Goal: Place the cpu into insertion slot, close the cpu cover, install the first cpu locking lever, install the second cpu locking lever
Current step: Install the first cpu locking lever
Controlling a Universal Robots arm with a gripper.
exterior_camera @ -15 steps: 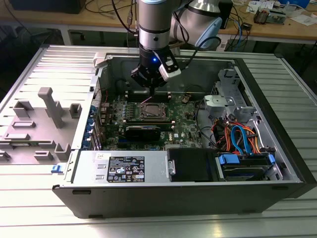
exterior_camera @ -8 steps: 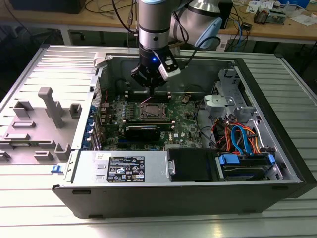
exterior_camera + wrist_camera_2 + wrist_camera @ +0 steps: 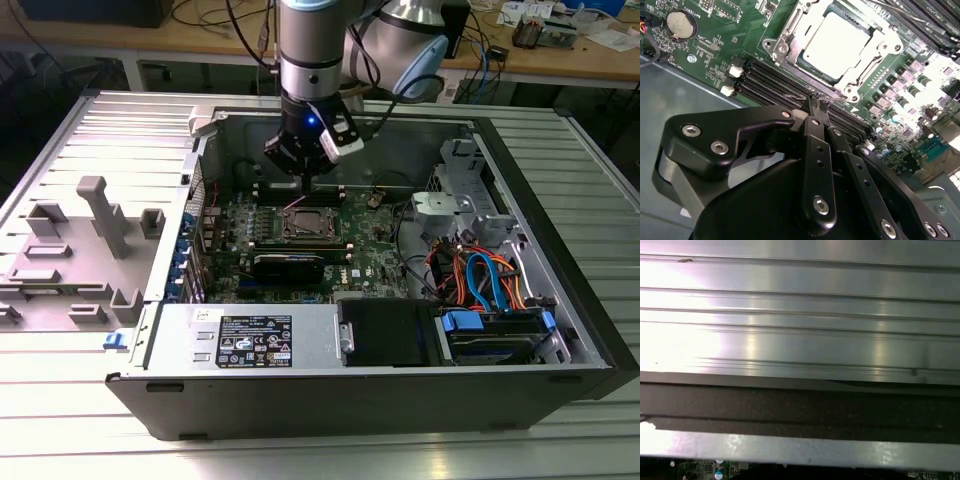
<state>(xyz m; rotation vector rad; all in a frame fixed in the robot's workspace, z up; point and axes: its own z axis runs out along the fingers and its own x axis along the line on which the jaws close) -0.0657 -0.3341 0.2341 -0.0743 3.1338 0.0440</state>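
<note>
The hand has its two narrow fingers pressed together, with no more than a slit between the tips. I cannot tell if they pinch anything. It hangs low over the motherboard, just at the edge of the cpu socket, above the black memory slots. I judge this position suits work on a locking lever rather than on the chip. In the exterior view a thin slanted rod, probably one such lever, stands up just beside the fingertips. The cpu already lies flat in the socket, and the cpu cover lies down around it, so that the silvery top shows through the square cut-out. The board sits inside an open computer case, laid on its side on the ribbed metal table so the arm can reach it from above.
</note>
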